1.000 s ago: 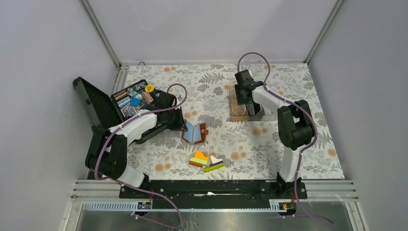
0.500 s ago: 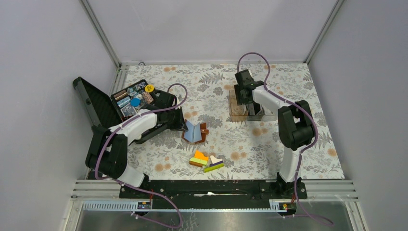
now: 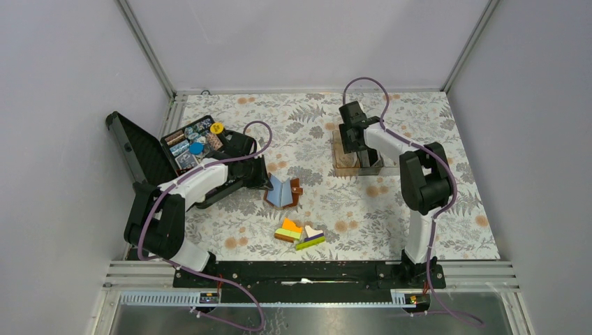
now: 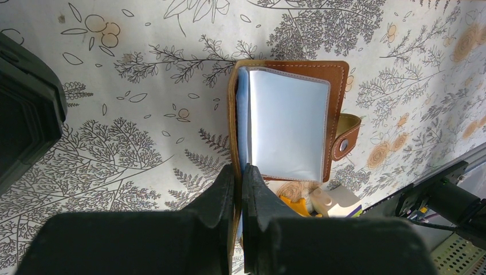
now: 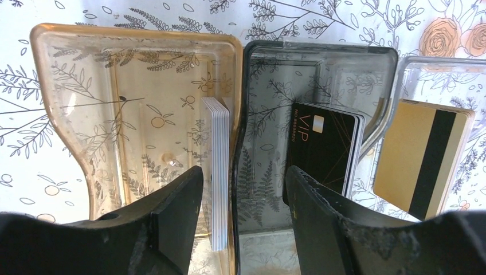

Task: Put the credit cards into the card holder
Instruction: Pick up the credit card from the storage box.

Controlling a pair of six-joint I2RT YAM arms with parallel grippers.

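While the left gripper (image 4: 239, 175) is clamped shut on the leather edge of the card holder (image 4: 286, 123), the holder lies open, clear sleeves up, at 3 o'clock of that gripper in the top view. The right gripper (image 5: 242, 175) hangs open at 1 o'clock of the holder, astride the wall between the amber box (image 5: 132, 114) and the dark box (image 5: 269, 86). The grey cards (image 5: 216, 132) stand in the amber box, the black cards (image 5: 324, 146) in the dark box, and the gold card (image 5: 421, 154) at 3 o'clock of them.

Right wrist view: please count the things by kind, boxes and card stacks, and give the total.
Boxes: 3 (amber box, smoky box, clear box)
Card stacks: 3 (white stack, black stack, gold stack)
Total: 6
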